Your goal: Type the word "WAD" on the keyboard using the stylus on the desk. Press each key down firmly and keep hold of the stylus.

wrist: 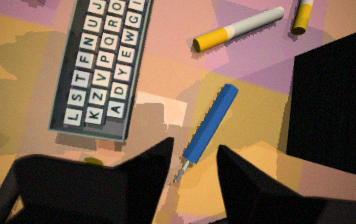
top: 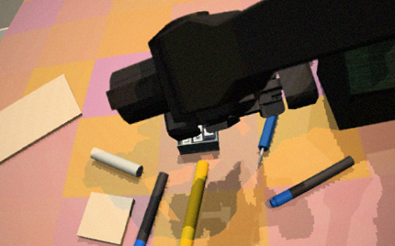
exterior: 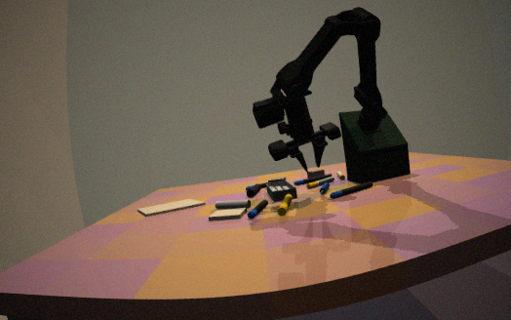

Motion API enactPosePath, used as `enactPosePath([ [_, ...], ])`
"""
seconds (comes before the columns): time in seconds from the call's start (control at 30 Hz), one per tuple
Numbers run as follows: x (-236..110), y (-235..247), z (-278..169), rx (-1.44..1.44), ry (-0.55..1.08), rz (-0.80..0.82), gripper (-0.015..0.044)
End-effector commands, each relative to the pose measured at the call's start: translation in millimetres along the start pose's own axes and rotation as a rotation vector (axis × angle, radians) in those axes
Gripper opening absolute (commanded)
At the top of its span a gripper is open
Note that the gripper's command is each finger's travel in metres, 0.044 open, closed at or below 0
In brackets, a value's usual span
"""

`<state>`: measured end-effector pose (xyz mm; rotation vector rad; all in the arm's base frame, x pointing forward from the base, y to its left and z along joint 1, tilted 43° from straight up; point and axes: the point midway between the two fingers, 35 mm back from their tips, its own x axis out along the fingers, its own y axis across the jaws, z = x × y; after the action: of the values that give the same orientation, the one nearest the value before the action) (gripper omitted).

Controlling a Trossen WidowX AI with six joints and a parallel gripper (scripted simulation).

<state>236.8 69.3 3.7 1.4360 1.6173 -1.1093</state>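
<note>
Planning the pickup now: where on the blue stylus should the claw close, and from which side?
Grip the blue stylus on its straight barrel, mid-length, away from the thin metal tip. It lies flat, so coming from above with the open claw straddling it and fingers closing across the barrel seems best.

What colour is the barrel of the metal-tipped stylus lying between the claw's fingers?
Blue barrel; the wrist view shows it best.

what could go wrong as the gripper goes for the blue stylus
The open gripper straddles only the metal-tip end of the blue stylus; closing there may pinch the tip and leave the body levering out. The stylus lies tilted to the fingers, so it could twist. The keyboard lies close alongside and might get nudged.
</note>
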Motion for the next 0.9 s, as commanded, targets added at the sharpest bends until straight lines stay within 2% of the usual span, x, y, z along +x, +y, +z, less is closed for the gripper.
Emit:
enactPosePath([
  [0.0, 2.5, -19.5, -12.4, 0.461, -0.122, 0.004, 0.015],
  [0.87, 10.3, -19.2, -16.0, 0.461, -0.122, 0.004, 0.015],
])
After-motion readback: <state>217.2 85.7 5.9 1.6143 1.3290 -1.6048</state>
